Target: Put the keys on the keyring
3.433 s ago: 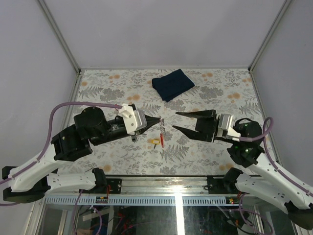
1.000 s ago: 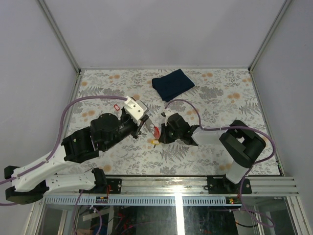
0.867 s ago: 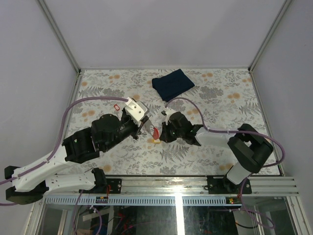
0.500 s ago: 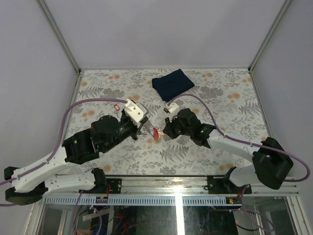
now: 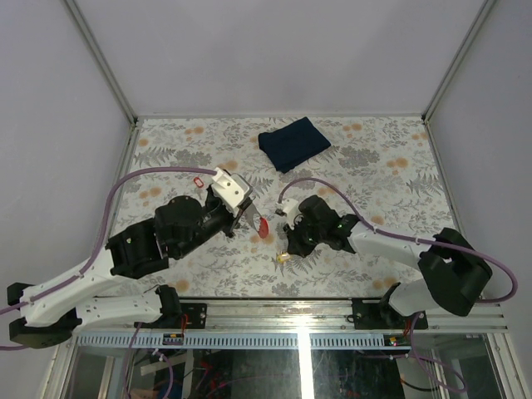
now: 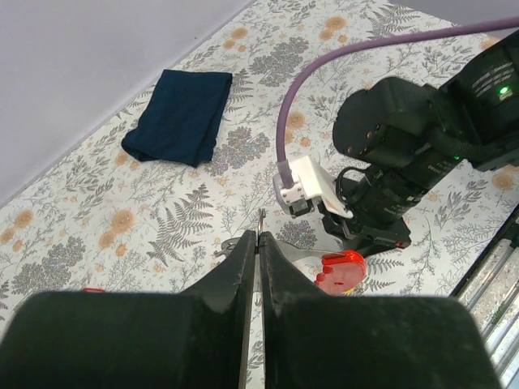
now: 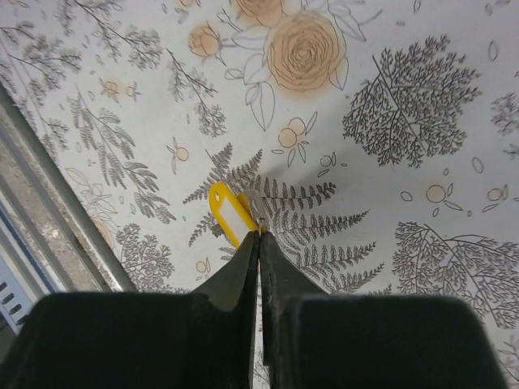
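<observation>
Small yellow-headed key [image 7: 229, 217]: long oval plastic head with a white insert, and a stub of silvery metal at one end. Pinched at that metal end by the right end effector [image 7: 259, 235], fingers pressed together on it. Held low over the floral bench [image 5: 374, 158], close to its near edge and about midway along. Contact with the bench not clear.

Thin silvery keyring [image 5: 263, 227] with a bright red tag [image 6: 341, 270]. Clamped by its wire in the left end effector [image 6: 257, 235], fingers shut tight on it, tag hanging just past the tips above the middle of the bench. Apart from the key, which sits toward the near edge from it.

Half a second back, right end effector up against the red tag, yellow head beside it. Since then drawn away toward the near edge, key carried along. Left end effector and ring unmoved. Some seconds earlier, right end effector spread wide off to the right, key lying on the bench beneath the hanging ring.

Folded dark blue cloth [image 5: 293, 143] near the far edge, same spot throughout.

White insert in the yellow head blank as far as can be told. Nothing legible on the red tag.
</observation>
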You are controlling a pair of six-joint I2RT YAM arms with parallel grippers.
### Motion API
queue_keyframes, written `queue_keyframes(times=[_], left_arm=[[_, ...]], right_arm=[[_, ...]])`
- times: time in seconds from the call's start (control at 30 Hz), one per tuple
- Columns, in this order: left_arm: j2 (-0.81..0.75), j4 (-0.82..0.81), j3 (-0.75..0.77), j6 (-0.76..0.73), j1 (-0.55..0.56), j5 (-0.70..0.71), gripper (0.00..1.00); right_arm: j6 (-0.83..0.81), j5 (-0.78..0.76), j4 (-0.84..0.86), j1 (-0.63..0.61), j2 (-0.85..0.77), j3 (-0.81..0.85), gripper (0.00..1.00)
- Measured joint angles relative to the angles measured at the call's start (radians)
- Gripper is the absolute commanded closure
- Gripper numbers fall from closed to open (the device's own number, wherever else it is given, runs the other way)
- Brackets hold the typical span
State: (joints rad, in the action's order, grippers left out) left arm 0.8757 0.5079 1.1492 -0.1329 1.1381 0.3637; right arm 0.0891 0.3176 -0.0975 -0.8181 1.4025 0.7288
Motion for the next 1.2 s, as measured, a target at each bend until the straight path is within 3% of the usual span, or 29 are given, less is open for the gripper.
queue_keyframes(times=[0.17,0.33,0.43,0.93,1.2], left_arm=[[0.015,0.000,0.000,0.000,0.000,0.000,1.00],[0.024,0.001,0.000,0.002,0.000,0.000,1.00],[0.024,0.001,0.000,0.002,0.000,0.000,1.00],[0.029,0.002,0.000,0.007,0.000,-0.001,1.00],[0.029,0.002,0.000,0.006,0.000,-0.001,1.00]], right_arm=[[0.032,-0.001,0.076,0.000,0.074,-0.035,0.95],[0.059,-0.011,0.149,0.000,0.114,-0.040,0.70],[0.067,-0.020,0.172,0.000,0.114,-0.046,0.64],[0.093,-0.060,0.155,0.000,0.085,-0.061,0.63],[0.095,-0.040,0.127,0.000,0.086,-0.038,0.57]])
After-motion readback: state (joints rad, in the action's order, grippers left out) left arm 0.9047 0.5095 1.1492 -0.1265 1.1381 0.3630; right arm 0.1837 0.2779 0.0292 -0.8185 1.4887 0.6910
